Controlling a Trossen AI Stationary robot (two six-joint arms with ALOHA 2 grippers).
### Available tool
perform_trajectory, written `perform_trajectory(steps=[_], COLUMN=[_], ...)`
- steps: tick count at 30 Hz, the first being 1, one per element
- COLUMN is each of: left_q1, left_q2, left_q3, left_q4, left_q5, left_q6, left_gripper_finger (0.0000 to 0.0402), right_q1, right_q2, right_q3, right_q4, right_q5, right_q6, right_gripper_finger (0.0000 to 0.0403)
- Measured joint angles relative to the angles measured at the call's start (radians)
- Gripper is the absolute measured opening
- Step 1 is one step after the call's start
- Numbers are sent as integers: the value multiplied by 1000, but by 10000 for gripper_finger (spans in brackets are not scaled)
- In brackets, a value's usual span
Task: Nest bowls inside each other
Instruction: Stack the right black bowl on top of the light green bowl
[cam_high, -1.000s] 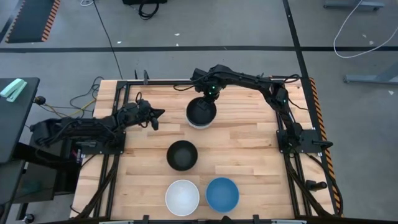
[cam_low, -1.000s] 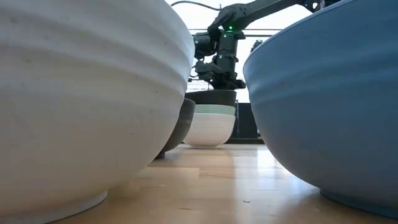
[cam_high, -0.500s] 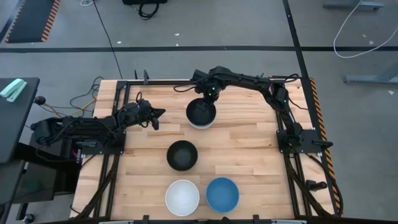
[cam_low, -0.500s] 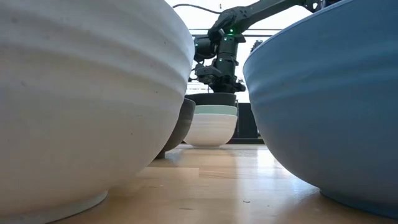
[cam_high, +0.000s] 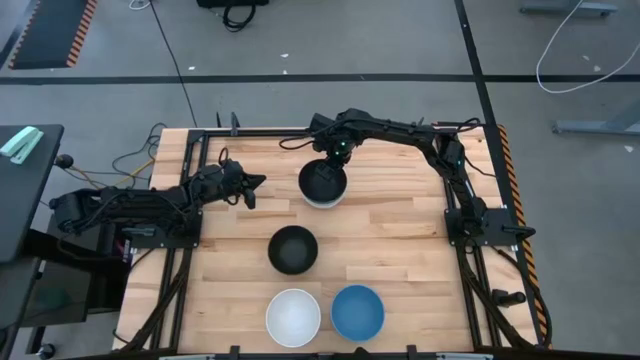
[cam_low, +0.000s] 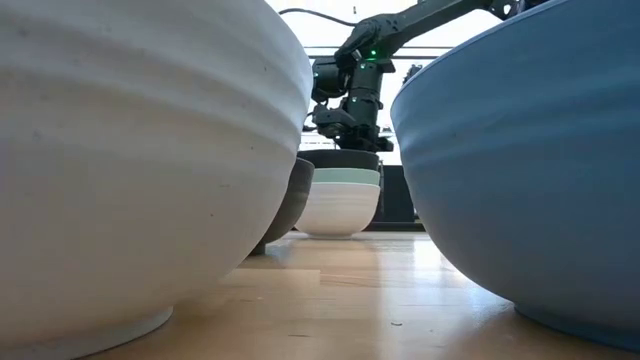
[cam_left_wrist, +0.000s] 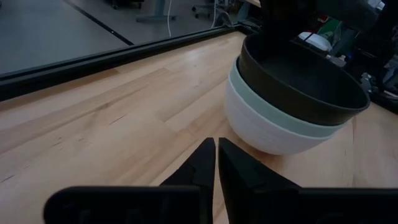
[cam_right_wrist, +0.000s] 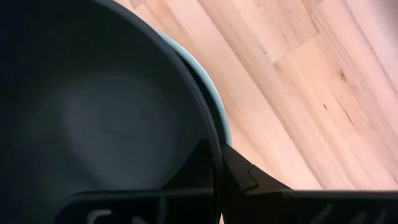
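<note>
A stack stands at the table's far middle: a white bowl at the bottom, a mint green bowl in it, and a black bowl on top. My right gripper points down over the stack's far side, shut on the black bowl's rim. My left gripper waits low at the table's left, pointing at the stack, its fingers almost together with nothing between them. Nearer lie a second black bowl, a white bowl and a blue bowl. My right gripper pinches the black bowl's rim on its far side, one finger inside the bowl and the other finger outside. The fingers come from above, pointing down. The black bowl sits in the mint green bowl, open side up.
Bare wood lies between the stack and the loose black bowl, and to the right of the bowls. Black frame rails run along the table's left, far and right edges. In the low view the white and blue bowls fill the foreground.
The black bowl has settled a little lower into the mint green bowl, with my right gripper still shut on its rim.
</note>
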Motion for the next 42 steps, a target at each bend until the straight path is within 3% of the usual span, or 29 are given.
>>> perform_trajectory(steps=[14, 42], left_q1=[0, 0], left_q2=[0, 0], left_q3=[0, 0], left_q4=[0, -2], left_q5=[0, -1], left_q6=[0, 0], left_gripper_finger=[24, 38], right_q1=[1, 0], right_q2=[5, -19], right_q3=[6, 49], right_q4=[14, -12], right_q5=[10, 10], right_q6=[0, -3], right_gripper_finger=[69, 84])
